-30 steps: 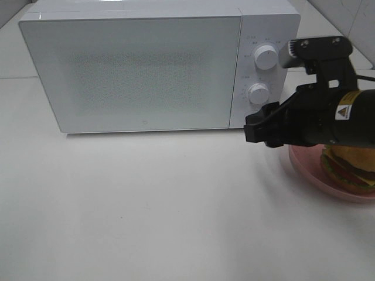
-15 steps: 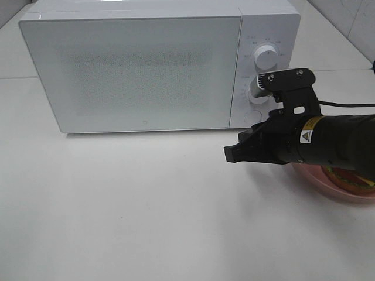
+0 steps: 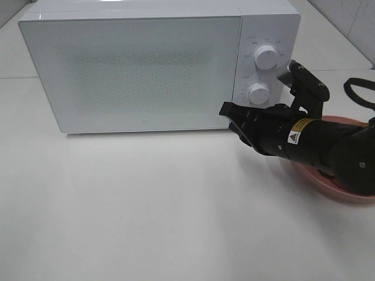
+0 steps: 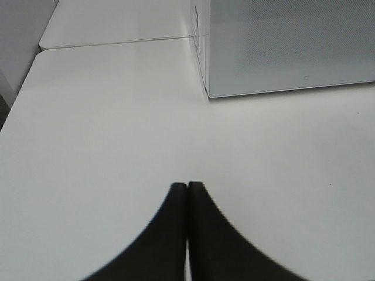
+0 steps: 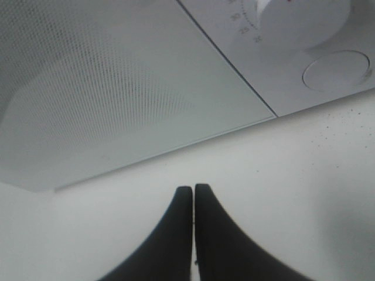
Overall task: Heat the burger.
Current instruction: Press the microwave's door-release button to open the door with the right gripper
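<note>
The burger is hidden behind my right arm in the exterior view; only the rim of its pink plate (image 3: 326,182) shows at the right. My right gripper (image 3: 226,110) is shut and empty, its tip just in front of the lower right corner of the closed door of the white microwave (image 3: 135,70). In the right wrist view the right gripper (image 5: 193,188) has its fingers pressed together, pointing at the door's bottom edge. My left gripper (image 4: 187,186) is shut with nothing in it, well above the bare table (image 4: 105,134) to the left of the microwave (image 4: 281,47).
Two white knobs (image 3: 266,58) (image 3: 258,92) sit on the microwave's control panel, with a round button (image 5: 337,70) below them. A black cable (image 3: 357,91) loops behind the right arm. White table (image 3: 146,211) stretches in front of the microwave.
My right gripper closed, swung left off the plate and came down to the door's lower right corner. The arm now covers the burger. The left gripper's motion cannot be judged.
</note>
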Controlling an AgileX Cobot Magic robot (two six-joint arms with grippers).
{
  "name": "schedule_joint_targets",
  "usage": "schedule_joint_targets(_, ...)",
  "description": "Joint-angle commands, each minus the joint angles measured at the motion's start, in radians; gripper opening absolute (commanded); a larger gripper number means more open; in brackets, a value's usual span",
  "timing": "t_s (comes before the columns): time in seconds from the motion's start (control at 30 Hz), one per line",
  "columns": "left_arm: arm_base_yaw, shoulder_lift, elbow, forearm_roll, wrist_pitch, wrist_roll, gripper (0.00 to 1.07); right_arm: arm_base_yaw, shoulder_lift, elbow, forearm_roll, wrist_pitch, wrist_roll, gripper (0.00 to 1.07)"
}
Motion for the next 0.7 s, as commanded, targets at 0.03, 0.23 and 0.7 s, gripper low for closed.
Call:
schedule_joint_targets(0.03, 0.002, -0.022, 0.002, -0.004, -0.005, 0.000, 0.00, 0.003, 0.034, -0.007, 0.050, -0.083, 0.150, 0.00)
schedule_joint_targets(0.23, 0.002, -0.022, 0.002, -0.004, -0.005, 0.000, 0.00, 0.003, 0.067, -0.007, 0.179, -0.183, 0.287, 0.00)
schedule_joint_targets(0.7, 0.002, -0.022, 0.002, -0.004, -0.005, 0.000, 0.00, 0.003, 0.156, -0.044, 0.357, -0.203, 0.458, 0.00)
